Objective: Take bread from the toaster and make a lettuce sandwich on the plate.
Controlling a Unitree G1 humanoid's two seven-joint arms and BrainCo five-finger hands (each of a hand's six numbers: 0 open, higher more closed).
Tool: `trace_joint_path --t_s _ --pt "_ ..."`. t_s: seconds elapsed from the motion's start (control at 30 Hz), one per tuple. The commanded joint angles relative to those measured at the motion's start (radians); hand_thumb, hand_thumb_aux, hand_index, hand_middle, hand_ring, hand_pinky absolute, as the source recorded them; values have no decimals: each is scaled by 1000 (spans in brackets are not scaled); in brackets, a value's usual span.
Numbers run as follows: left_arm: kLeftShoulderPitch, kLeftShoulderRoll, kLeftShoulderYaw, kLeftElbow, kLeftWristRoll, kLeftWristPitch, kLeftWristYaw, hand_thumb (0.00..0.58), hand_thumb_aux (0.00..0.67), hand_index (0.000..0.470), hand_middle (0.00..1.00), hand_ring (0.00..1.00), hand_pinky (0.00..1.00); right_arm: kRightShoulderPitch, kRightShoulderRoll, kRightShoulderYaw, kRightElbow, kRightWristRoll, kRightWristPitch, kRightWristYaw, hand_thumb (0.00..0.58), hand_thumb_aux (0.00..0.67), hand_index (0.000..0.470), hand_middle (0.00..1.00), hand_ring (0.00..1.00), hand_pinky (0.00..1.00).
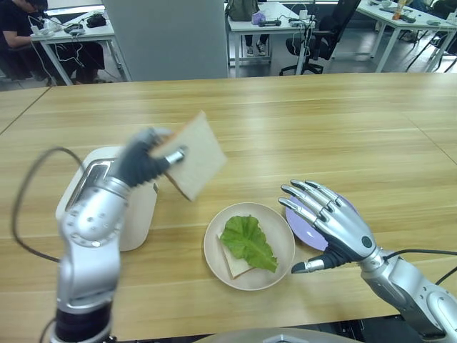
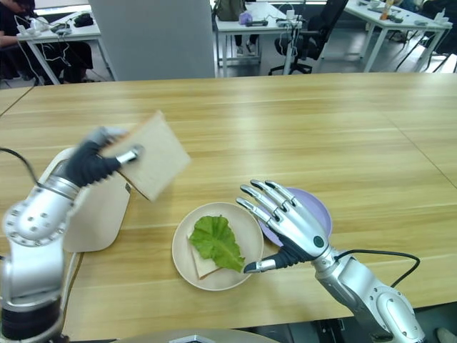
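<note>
A light wooden counter (image 1: 285, 121) carries a white toaster (image 1: 143, 214) on the left, a cream plate (image 1: 214, 259) just beside it, and a lilac dish (image 1: 305, 234) at the plate's right.

The left hand (image 1: 143, 163) and the bread slice (image 1: 198, 154) it grips are smeared by blur, so how its fingers sit on the slice cannot be told. The left forearm stands in front of the toaster (image 1: 141, 214) near the left edge of the table (image 1: 321, 121), and much of the toaster's top is hidden. On the plate (image 1: 213, 251), the lettuce (image 1: 248, 241) covers nearly all of the lower slice (image 1: 233, 266), leaving only a pale corner and edge. The right hand (image 1: 332, 218) hides most of a purple dish (image 1: 305, 234); whether anything lies in it cannot be told. The picture's lower right corner cuts off the right forearm, and the bottom edge cuts off the left arm.
</note>
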Motion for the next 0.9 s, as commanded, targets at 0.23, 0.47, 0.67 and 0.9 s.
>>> trace_joint_path --t_s 0.23,0.47,0.67,0.9 --pt "189 -90 -338 89 42 -18 101 580 670 460 1000 1000 1000 47 18 71 41 -73 -64 68 0 0 0 0 0 0" --pt "231 -70 -439 217 104 -134 179 580 670 460 1000 1000 1000 57 8 189 191 -113 -37 209 0 0 0 0 0 0" --pt "234 -43 -450 292 124 -199 197 580 670 460 1000 1000 1000 55 7 239 247 -114 -15 261 0 0 0 0 0 0" --pt "196 -6 -452 370 191 -293 234 580 670 460 1000 1000 1000 42 13 283 276 -119 10 282 0 0 0 0 0 0"
